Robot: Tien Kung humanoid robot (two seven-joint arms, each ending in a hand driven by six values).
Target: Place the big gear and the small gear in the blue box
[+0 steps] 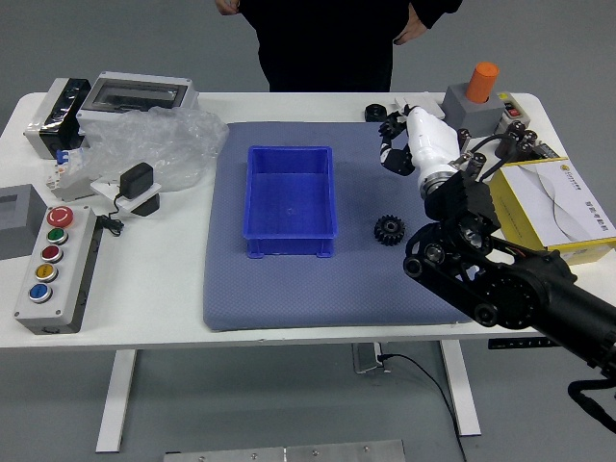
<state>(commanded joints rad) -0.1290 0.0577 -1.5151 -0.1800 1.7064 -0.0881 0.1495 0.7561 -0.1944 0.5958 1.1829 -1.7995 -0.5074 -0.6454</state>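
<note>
One arm at work. Right hand (pixel 416 142) is right of upper centre of the frame, its white shell tilted, fingers (pixel 392 129) and thumb parted in a loose curve with a black gear held between them. Reads as closed on the gear, carrying it.

Just beyond the fingertips, at the tabletop's far edge, a black round piece (pixel 375 113); teeth too small to make out. Probably neither of the two gears.

Nearer, at centre-right, a toothed black gear (pixel 389 230) lies flat on the blue-grey mat (pixel 269 300), well below the fingers. Which is big and which small, cannot tell for certain.

Blue box (pixel 289 197), left of centre, open side up, on the same mat: a short sideways carry from the toothed gear. Both gears are outside it, so the placing is all to do. Next grasp wants a low approach and a close around the gear on the mat.

Forearm (pixel 539 294) slants in from lower right, passing just beside the yellow-sided carton (pixel 568 207); elbow room there looks tight.

Top of frame: person in black (pixel 327 43), hands (pixel 411 27) held near the waist, touching nothing on the tabletop (pixel 144 313).

Left of frame: button panel (pixel 72 289), plastic wrap (pixel 159 140), out of the working path.
</note>
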